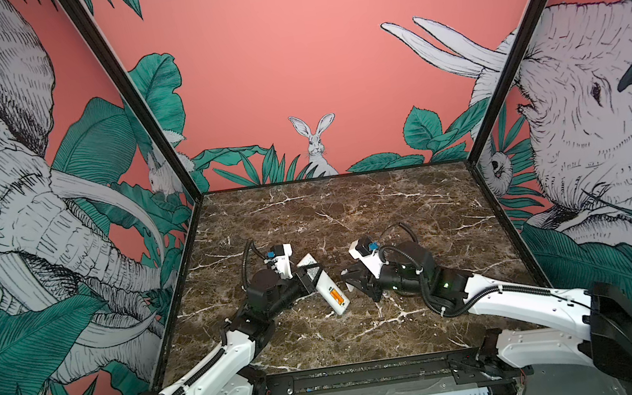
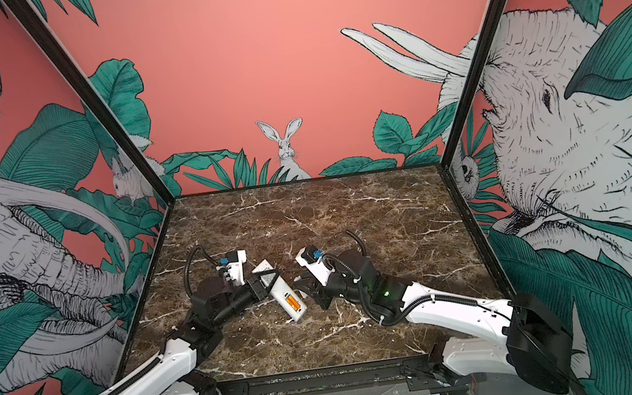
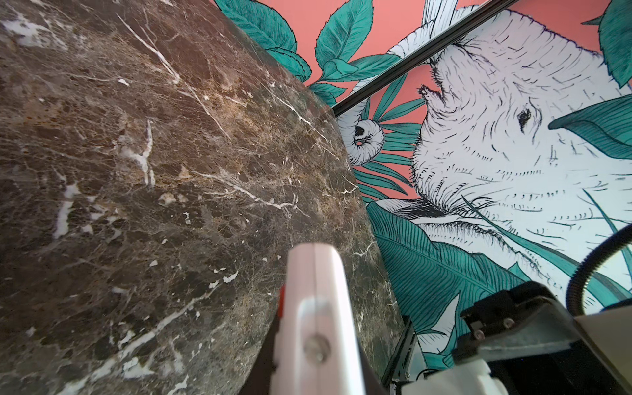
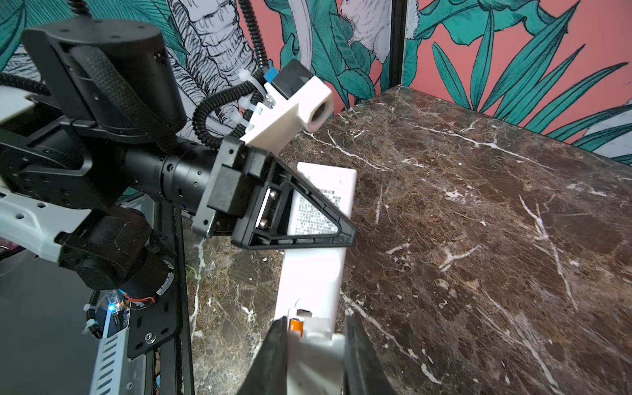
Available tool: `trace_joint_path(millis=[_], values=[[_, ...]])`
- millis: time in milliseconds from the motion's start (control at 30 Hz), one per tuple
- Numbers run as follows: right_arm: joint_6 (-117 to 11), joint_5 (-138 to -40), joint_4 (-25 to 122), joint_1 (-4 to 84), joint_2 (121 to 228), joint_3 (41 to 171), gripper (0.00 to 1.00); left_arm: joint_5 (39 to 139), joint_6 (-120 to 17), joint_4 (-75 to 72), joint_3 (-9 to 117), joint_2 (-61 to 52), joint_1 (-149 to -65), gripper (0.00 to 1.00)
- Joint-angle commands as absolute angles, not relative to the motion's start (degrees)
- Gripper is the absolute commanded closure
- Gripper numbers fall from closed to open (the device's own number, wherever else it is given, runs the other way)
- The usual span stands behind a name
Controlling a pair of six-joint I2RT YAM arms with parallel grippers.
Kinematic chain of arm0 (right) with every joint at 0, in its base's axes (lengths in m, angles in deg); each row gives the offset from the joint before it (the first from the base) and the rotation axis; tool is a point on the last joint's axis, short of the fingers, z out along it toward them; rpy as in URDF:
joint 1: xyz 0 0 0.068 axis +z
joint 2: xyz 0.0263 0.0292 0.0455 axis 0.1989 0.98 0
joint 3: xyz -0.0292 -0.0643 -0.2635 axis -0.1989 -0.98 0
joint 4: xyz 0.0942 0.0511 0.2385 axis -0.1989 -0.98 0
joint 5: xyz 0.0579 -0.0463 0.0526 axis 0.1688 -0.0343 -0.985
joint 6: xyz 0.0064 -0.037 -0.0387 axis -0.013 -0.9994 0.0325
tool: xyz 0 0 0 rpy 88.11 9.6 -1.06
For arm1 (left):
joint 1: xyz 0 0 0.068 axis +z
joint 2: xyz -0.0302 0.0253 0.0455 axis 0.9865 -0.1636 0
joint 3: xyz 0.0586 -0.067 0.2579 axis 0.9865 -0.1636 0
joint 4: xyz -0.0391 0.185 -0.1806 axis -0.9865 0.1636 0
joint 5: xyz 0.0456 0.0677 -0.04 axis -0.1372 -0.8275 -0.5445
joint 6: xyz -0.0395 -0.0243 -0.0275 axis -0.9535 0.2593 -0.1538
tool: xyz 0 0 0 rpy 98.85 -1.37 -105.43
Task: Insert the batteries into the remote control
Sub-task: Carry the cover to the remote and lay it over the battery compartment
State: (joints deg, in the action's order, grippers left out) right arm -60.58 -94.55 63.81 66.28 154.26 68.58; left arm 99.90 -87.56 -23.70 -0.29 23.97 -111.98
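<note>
The white remote control (image 1: pixel 323 285) lies slanted just above the marble, plain back up, with my left gripper (image 1: pixel 311 277) shut across its far half. Its battery bay is uncovered at the near end, and two orange batteries lie in it. The left wrist view shows the remote control (image 3: pixel 314 273) edge on between the dark fingers. My right gripper (image 1: pixel 349 282) sits at the remote's near end. In the right wrist view its jaws press on a white cover piece (image 4: pixel 314 355) that hangs over the bay. The second battery is in view beside the first from above.
The brown marble table (image 1: pixel 349 210) is walled by pictured panels at the back and both sides, with black corner posts (image 1: pixel 133 106). A black rail (image 1: pixel 373 375) runs along the front edge between the two arm bases.
</note>
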Motion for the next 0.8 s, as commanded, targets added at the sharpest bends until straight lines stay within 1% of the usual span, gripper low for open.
trace_joint_path(millis=[0,767], values=[[-60.98,-94.28,68.72,67.1,155.09,68.01,0.83,99.65,-88.35,-26.43,1.32,24.77,-112.04,1.0],[-59.75,-91.25,72.49,69.78,161.24,68.03,0.86,99.12,-89.18,-26.2,1.18,25.92,-111.99,1.0]])
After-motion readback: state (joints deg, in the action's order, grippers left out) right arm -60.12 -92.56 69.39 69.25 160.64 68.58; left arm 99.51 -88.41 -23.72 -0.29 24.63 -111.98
